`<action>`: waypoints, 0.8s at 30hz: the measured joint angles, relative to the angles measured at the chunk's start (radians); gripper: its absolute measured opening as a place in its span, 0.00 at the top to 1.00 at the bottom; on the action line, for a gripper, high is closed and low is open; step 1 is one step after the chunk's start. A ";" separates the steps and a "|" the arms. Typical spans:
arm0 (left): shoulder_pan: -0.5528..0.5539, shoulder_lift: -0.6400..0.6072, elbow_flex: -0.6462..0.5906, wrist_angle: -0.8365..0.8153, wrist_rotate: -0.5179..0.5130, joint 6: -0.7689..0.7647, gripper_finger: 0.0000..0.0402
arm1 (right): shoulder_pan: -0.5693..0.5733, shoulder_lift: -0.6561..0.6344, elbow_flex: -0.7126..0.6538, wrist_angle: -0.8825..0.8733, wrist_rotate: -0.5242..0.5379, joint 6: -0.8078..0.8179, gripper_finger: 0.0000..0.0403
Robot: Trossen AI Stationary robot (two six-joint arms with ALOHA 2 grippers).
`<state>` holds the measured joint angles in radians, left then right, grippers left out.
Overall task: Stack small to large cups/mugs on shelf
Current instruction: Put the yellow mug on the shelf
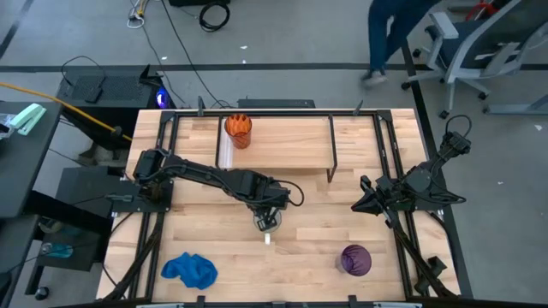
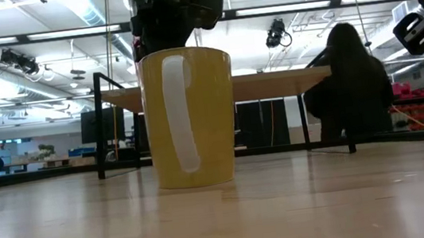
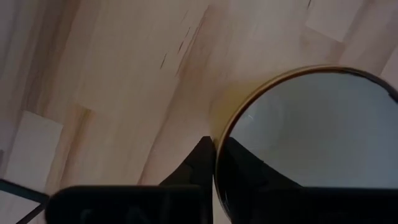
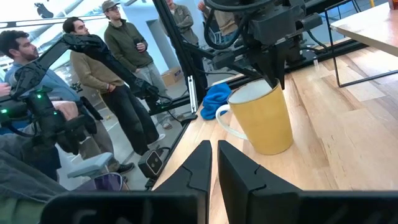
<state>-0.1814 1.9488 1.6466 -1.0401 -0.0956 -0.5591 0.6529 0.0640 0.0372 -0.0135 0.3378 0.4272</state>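
Observation:
A yellow mug (image 1: pixel 267 222) with a white inside and a white handle stands upright on its base on the tabletop, handle toward the near edge; it looks large in the low view (image 2: pixel 189 117). My left gripper (image 1: pixel 269 210) reaches down onto its rim. An orange swirl-patterned cup (image 1: pixel 239 130) stands on the left part of the light-wood shelf (image 1: pixel 291 141). A purple tumbler (image 1: pixel 355 259) stands on the table at the near right. My right gripper (image 1: pixel 358 205) waits shut and empty at the right, level with the mug. My left gripper holds the mug's wall at the rim (image 3: pixel 216 144), on the side away from the handle, with one finger (image 3: pixel 200 163) outside and one finger (image 3: pixel 249 180) inside. The fingers come from above, pointing down (image 4: pixel 273 74). The mug stands upright with its base on the table.
A crumpled blue cloth (image 1: pixel 190 269) lies near the front left edge. The shelf's black legs (image 1: pixel 332 175) stand just beyond the mug. Several people (image 4: pixel 118 68) stand beyond the table's left side; another person (image 2: pixel 348 87) stands behind the table.

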 joint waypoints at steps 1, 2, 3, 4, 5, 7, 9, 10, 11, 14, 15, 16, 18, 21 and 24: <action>0.000 0.000 0.000 0.000 0.000 0.000 0.95 | 0.000 0.000 0.000 0.000 0.000 0.000 0.92; 0.000 0.000 0.000 0.000 0.000 -0.001 0.95 | 0.000 0.000 0.000 0.000 0.000 0.000 0.92; 0.000 0.000 0.000 0.000 0.001 -0.003 0.95 | 0.000 0.000 0.000 0.000 0.000 0.000 0.92; 0.000 0.000 0.000 0.000 0.002 -0.005 0.95 | 0.000 0.000 0.000 0.000 0.000 0.000 0.92; 0.000 0.000 0.000 0.000 0.005 -0.009 0.95 | 0.000 0.000 0.000 0.000 0.000 0.000 0.92; 0.000 0.002 0.012 -0.008 0.018 -0.020 0.95 | 0.000 0.000 0.000 0.000 0.000 0.000 0.92; 0.000 0.006 0.039 -0.012 0.022 -0.028 0.95 | 0.000 0.000 0.000 0.000 0.000 0.000 0.92; 0.000 0.007 0.057 -0.011 0.022 -0.029 0.95 | 0.000 0.000 0.000 0.000 0.000 0.000 0.92; -0.001 0.007 0.082 -0.010 0.023 -0.029 0.95 | 0.000 0.000 0.000 0.000 0.000 0.000 0.92; -0.002 0.006 0.170 -0.028 0.027 -0.031 0.95 | 0.000 0.000 0.000 0.000 0.000 0.000 0.92; -0.003 0.006 0.203 -0.049 0.028 -0.030 0.95 | 0.000 0.000 0.000 0.000 0.000 0.000 0.92; -0.002 0.006 0.237 -0.069 0.029 -0.030 0.95 | 0.000 0.000 0.000 0.000 0.000 0.000 0.92; -0.002 0.006 0.313 -0.106 0.029 -0.028 0.95 | 0.000 0.000 0.000 0.000 0.000 0.000 0.92; 0.002 0.004 0.433 -0.192 0.018 -0.027 0.95 | 0.000 0.000 0.000 0.000 0.000 0.000 0.92; 0.013 0.003 0.528 -0.243 -0.011 -0.025 0.95 | 0.000 0.000 0.000 0.000 0.000 -0.003 0.92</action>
<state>-0.1687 1.9522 2.1744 -1.2835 -0.1070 -0.5842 0.6529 0.0639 0.0372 -0.0135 0.3379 0.4240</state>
